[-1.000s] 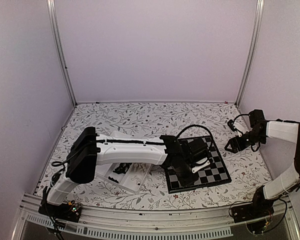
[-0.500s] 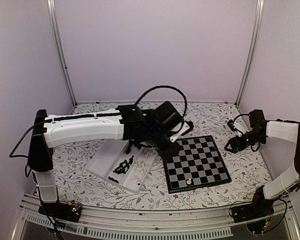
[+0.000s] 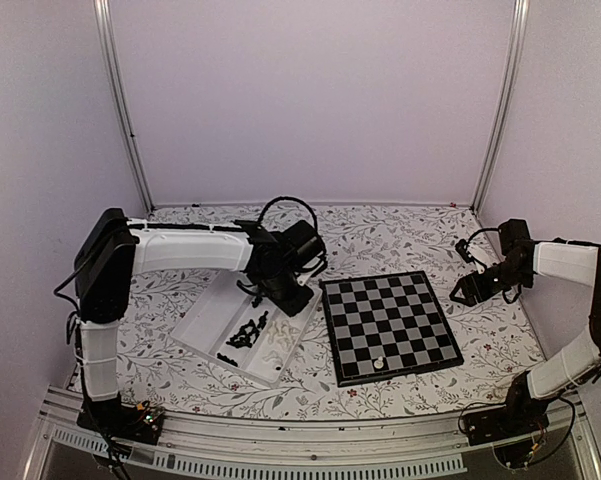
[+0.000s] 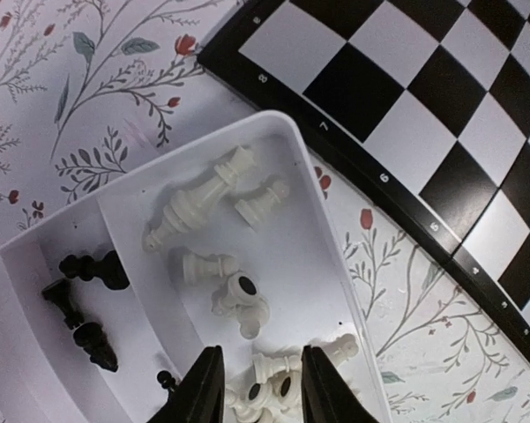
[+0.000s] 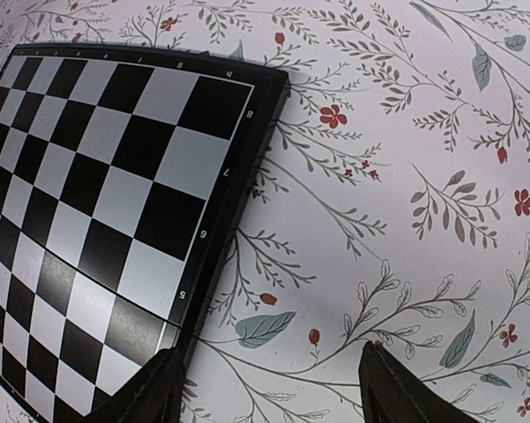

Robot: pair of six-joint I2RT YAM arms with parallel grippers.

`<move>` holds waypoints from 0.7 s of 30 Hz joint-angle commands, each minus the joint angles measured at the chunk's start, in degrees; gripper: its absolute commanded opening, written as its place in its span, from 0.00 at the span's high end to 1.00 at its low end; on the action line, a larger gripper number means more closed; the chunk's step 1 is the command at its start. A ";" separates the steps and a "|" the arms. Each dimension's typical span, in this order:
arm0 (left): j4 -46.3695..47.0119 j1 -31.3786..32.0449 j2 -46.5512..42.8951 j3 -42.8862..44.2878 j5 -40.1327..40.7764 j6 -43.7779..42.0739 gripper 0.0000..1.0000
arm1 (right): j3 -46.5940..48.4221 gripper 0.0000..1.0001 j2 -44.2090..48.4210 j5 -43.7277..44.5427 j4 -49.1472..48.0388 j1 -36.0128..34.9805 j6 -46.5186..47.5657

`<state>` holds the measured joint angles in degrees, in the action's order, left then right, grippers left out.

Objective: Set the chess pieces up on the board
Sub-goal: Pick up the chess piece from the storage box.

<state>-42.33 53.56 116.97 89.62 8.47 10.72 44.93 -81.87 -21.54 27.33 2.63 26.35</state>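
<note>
The board [image 3: 400, 310] lies right of centre, and one white piece [image 3: 377, 364] stands on it near its front edge. The other chess pieces lie in a clear tray [image 3: 205, 315]: black ones [image 3: 245, 332] in one compartment, white ones [image 3: 277, 341] in another. My left gripper [image 3: 286, 296] hangs over the tray's far right end. In the left wrist view it is open [image 4: 260, 392] just above lying white pieces [image 4: 198, 198], with black pieces [image 4: 84, 304] to the left. My right gripper [image 3: 469, 291] is open and empty over the cloth beside the board's right edge [image 5: 216, 247].
The table carries a floral cloth [image 3: 380, 235]. Metal posts [image 3: 120, 105] and pale walls close in the sides and back. The tray's rim [image 4: 309, 229] lies close to the board's corner [image 4: 247, 66]. The right arm's elbow [image 3: 590, 350] stands at the far right.
My left arm has swung from over the board's front back left to the tray. A white piece now stands on the board. The right arm has not moved.
</note>
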 commanded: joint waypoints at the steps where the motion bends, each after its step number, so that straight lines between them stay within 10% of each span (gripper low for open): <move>1: -0.07 -0.58 1.77 0.27 -0.51 1.39 0.67 | -0.19 0.29 0.38 -2.71 -0.14 0.09 0.43; 21: -0.42 -1.17 7.54 2.75 1.99 1.23 0.81 | -0.28 0.29 0.66 -3.95 0.11 0.09 1.24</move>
<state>-42.54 53.06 123.24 90.37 8.95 12.16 44.93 -81.80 -24.58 27.35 2.63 27.03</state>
